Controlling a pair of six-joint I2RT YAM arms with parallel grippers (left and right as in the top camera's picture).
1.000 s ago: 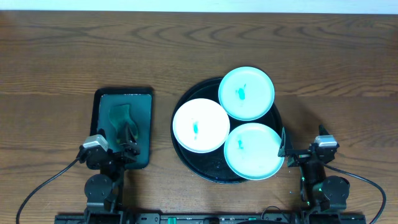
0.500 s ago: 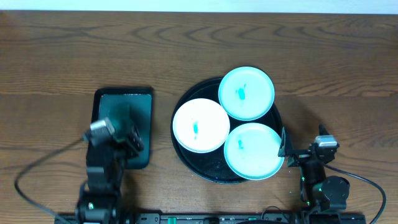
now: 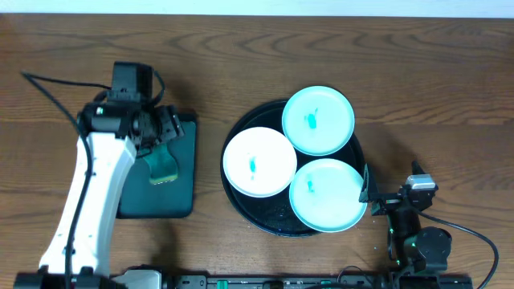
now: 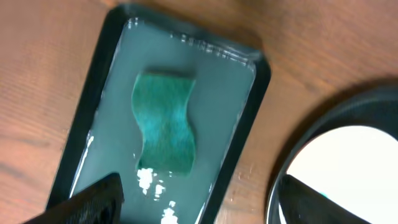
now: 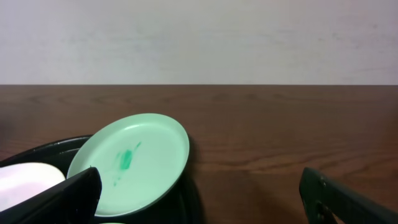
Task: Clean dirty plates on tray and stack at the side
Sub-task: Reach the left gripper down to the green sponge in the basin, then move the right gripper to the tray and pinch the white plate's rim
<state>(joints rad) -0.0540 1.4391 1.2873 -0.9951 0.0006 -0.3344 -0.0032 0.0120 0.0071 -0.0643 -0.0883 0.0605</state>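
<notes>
Table: we see a dark brown wooden top carrying everything else.
Tray: round, black, with a raised rim. We find it right of the table's centre, closer to the near edge than the far one.
Green tray: rectangular and dark green. We place it left of the black tray and apart from it, with a wet sheen over its floor.
Plates: all three lie on the black tray, crowded so their rims meet or overlap. The white plate is at the tray's left edge, one mint plate sits at its far edge and the other mint plate at its near right edge, hanging over the rim.
Left gripper: we see it above the far end of the green tray, its jaws spread wide and holding nothing.
Right gripper: it is held up high by the table's near edge, just beside the near mint plate. We see its jaws wide apart and empty.
Sponge: teal, with wavy sides. We see it lying flat in the far half of the green tray.
Smears: we count one small teal mark near the centre of each plate.
</notes>
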